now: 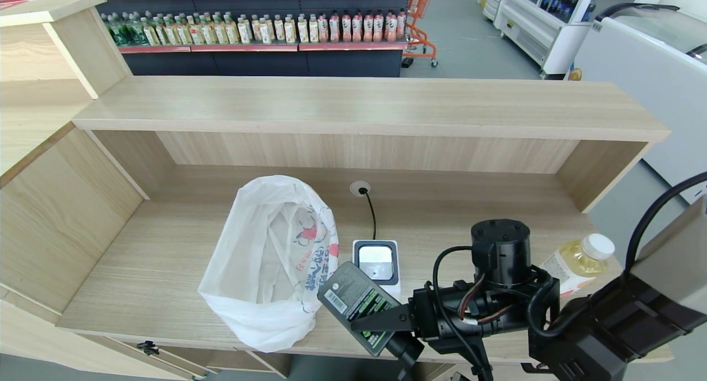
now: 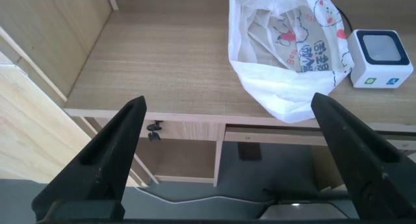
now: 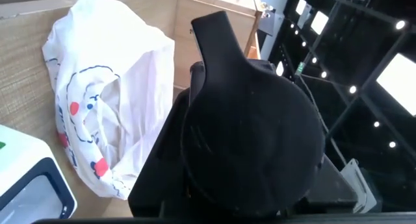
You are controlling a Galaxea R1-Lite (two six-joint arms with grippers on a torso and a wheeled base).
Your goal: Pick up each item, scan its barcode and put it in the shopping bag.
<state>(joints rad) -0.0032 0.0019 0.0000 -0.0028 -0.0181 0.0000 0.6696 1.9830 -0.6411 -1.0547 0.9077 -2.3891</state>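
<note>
Right claw, lower centre of the head view, grips a dark flat packet, long axis slanting upper-left to lower-right, just below the scanner; the shopping bag sits immediately left. Left claw gapes empty.

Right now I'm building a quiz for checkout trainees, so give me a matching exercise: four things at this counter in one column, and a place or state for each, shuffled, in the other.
Things:
1 shopping bag
2 scanner
3 bottle
4 dark packet

Places or states:
A held by the right gripper, barcode showing
B farthest to the robot's right, white cap
C open-mouthed, just left of the scanner
D white box with a black cable behind it

Pairs: 1-C, 2-D, 3-B, 4-A
</note>
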